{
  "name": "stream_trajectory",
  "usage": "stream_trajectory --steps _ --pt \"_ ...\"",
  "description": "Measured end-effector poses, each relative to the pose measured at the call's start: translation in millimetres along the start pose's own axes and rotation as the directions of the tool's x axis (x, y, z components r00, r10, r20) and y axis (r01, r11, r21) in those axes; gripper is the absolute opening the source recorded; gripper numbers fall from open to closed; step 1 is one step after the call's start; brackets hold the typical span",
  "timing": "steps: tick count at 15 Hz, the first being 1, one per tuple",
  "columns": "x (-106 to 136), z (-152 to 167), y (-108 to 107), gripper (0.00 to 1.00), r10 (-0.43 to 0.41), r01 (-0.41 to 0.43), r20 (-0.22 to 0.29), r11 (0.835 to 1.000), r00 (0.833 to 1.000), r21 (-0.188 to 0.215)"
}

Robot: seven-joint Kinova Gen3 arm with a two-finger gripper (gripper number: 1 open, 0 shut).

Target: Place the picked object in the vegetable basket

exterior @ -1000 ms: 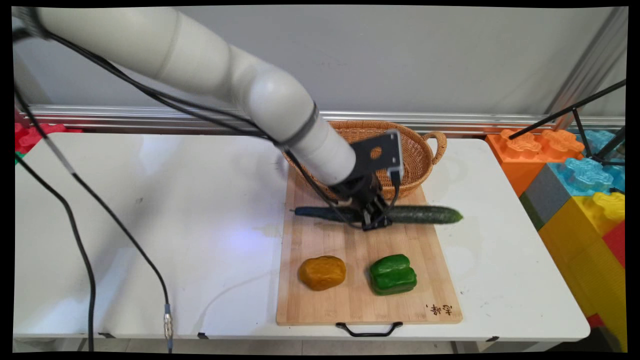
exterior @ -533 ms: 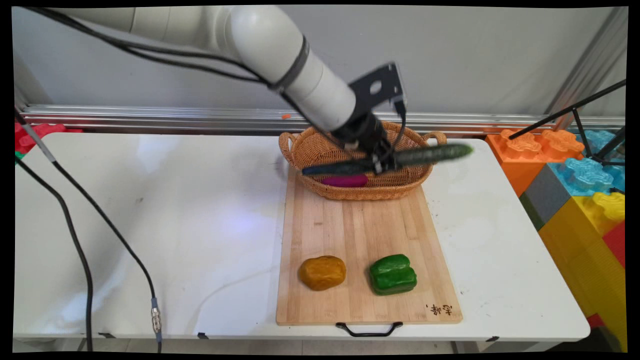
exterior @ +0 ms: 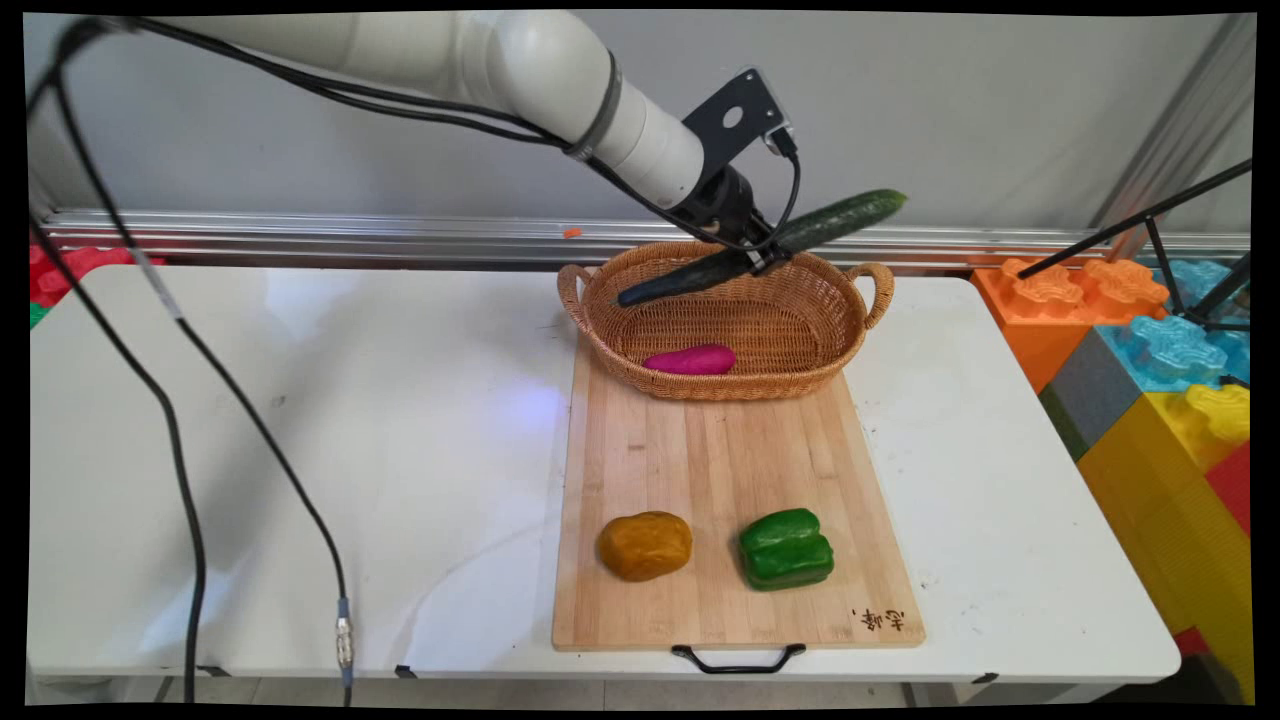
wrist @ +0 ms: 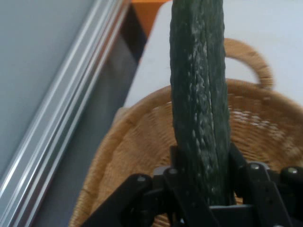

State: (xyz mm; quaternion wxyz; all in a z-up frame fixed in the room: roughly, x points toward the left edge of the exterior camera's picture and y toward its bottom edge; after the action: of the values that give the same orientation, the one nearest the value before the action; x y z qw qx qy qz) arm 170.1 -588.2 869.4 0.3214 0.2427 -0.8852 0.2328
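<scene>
Cucumber, main view: we found it held aloft over the far rim of the wicker basket, clear of the weave, tilted with its right end raised toward the wall and its left end dipping over the basket's hollow; the gripper was clenched on it near mid-length; a magenta vegetable lay in the basket; an orange-brown lump and a green pepper sat apart at the near end of the cutting board, on the white table.

Hand view: the cucumber rose between the two fingers, which pressed its flanks; the basket and one handle lay beneath. We judged it stiff, since neither end drooped; light enough for one pinch; its bumpy skin possibly slick; a hold near the middle seemed apt, as an off-centre one would let it swing.
</scene>
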Motion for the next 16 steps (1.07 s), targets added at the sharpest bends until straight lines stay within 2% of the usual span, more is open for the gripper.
stream_trajectory --steps 5,8,11,12,16 --pt "-32.7 51.3 -26.0 0.0 -0.108 0.107 0.02 0.992 0.994 0.06" --pt "-47.9 73.7 -33.7 0.0 -0.153 0.15 0.026 0.986 0.988 0.072" --pt "-53.0 87.9 -33.7 0.0 -0.199 0.198 0.016 0.978 0.98 0.06" --pt "-52.3 89.4 -33.3 1.0 -0.211 0.21 0.011 0.976 0.977 0.056" --pt "-45.7 88.1 -29.3 1.0 -0.256 0.256 -0.002 0.966 0.967 0.028"
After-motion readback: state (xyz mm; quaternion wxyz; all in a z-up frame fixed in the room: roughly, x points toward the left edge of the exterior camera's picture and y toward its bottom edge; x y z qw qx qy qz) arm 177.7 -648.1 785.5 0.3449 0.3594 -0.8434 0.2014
